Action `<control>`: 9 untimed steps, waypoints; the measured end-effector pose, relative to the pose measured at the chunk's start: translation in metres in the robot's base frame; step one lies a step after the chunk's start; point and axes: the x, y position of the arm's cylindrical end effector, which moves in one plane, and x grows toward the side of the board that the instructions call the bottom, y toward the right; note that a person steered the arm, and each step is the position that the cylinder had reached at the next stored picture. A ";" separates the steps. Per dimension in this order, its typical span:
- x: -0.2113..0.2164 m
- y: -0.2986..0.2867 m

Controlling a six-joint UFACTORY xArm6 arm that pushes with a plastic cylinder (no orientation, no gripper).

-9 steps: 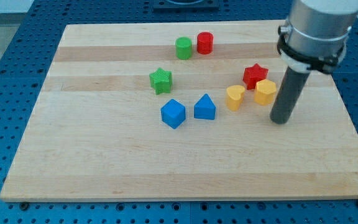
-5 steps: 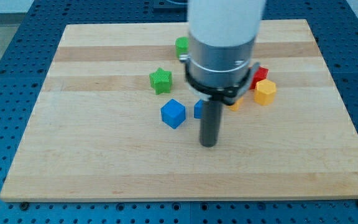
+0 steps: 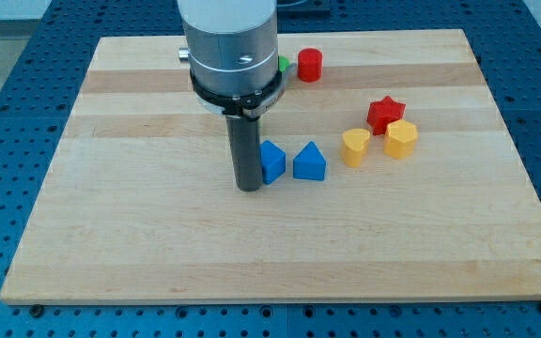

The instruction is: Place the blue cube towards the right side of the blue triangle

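Note:
The blue cube (image 3: 272, 161) sits near the board's middle, partly hidden behind my rod. The blue triangle (image 3: 310, 162) stands just to the cube's right, a small gap between them. My tip (image 3: 248, 186) rests on the board at the cube's left side, touching or nearly touching it. The arm's wide grey body covers the board above the cube.
A yellow heart (image 3: 354, 146), a yellow block (image 3: 401, 139) and a red star (image 3: 384, 113) lie right of the triangle. A red cylinder (image 3: 309, 65) stands near the view's top; a green block (image 3: 284, 64) peeks out beside the arm. The wooden board (image 3: 111, 235) lies on a blue pegboard.
My tip swept from the view's right across to the left side of the blue cube. The cube has shifted slightly right toward the triangle. The green star is now hidden behind the arm.

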 end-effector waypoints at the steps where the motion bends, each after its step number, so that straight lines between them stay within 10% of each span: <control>1: 0.013 -0.001; 3: 0.060 0.000; 9: 0.024 0.024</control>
